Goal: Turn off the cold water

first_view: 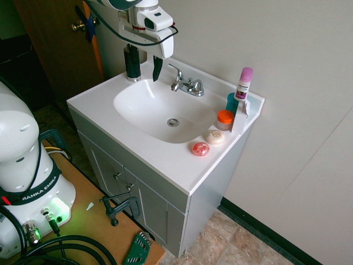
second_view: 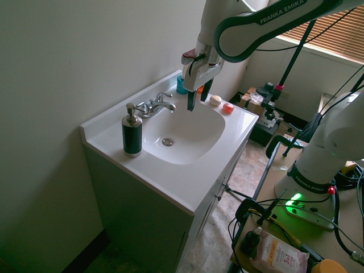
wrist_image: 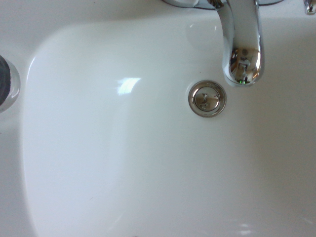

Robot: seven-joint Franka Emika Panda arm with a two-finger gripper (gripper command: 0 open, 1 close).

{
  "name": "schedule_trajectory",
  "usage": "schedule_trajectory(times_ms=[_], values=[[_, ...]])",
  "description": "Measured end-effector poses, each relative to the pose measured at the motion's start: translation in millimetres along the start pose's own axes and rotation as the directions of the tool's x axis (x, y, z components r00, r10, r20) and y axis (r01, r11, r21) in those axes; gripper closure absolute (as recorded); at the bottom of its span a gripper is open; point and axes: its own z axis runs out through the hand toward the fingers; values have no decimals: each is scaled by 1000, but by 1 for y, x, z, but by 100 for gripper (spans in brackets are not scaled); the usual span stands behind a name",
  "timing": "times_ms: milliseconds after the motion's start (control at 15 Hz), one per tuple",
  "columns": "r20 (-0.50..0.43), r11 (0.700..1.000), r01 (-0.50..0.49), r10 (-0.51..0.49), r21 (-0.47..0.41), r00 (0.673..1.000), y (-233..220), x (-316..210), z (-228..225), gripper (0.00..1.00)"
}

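Observation:
A chrome faucet (first_view: 187, 85) (second_view: 156, 105) with two lever handles stands at the back of the white sink (first_view: 165, 110) (second_view: 187, 133). One handle (first_view: 175, 70) is near the soap dispenser, the other (first_view: 197, 84) is on the toiletries side. I cannot tell which is cold. No water stream shows. My gripper (first_view: 144, 65) (second_view: 198, 98) hangs open above the basin, in front of the faucet and clear of both handles. The wrist view looks down on the spout (wrist_image: 242, 49) and the drain (wrist_image: 208, 98).
A dark soap dispenser (second_view: 132, 133) (first_view: 132, 70) stands on the counter's back corner. At the other end are a pink-capped bottle (first_view: 244, 83), a teal cup (first_view: 232, 102), an orange-lidded jar (first_view: 224, 117) and two round soaps (first_view: 215, 137) (first_view: 201, 148). A wall rises behind the faucet.

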Motion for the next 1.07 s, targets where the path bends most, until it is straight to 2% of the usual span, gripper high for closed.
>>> schedule_trajectory(times_ms=[267,467,667,867,1067], values=[[-17,1000,-29,29,1,999,4,9,2,0],[-78,997,-79,80,7,994,10,44,20,0],[-136,991,-135,135,10,981,-6,88,37,0],[-180,989,-148,145,-3,973,-29,114,50,0],[-189,986,-163,157,-19,969,-45,133,69,0]])
